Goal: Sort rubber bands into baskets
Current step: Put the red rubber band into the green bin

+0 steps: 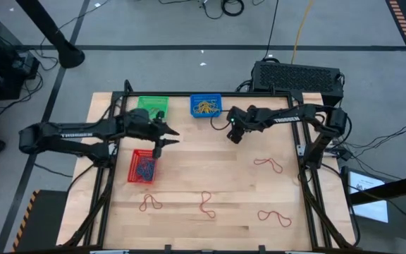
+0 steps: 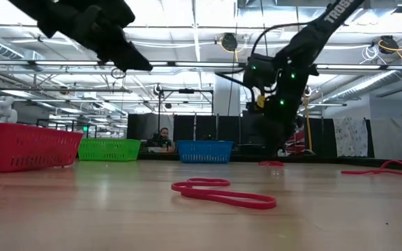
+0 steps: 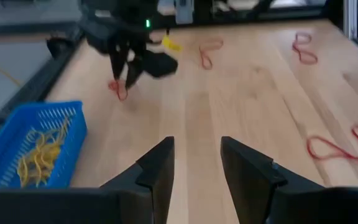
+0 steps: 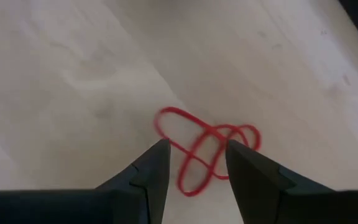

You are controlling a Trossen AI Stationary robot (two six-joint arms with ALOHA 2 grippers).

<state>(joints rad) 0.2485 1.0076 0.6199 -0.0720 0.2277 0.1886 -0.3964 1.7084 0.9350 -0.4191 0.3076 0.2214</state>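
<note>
**Three baskets on the bench, red bands loose across it**

The red basket sits toward the left of the wooden bench and holds a heap of dark blue-grey bands; single bands cannot be told apart in it. Behind it, the green basket is partly covered by the left arm, so its contents cannot be made out. The left gripper hangs between these two baskets, its fingers parted with nothing between them. The blue basket stands at the back edge and holds a tangle of yellow-tan bands.

Just right of the blue basket, the right gripper points down, its fingers spread on either side of a twisted red rubber band lying on the bench; whether they touch it cannot be told. Further red bands lie loose: three along the front and one to the right. In the low view a red band lies in front.
</note>
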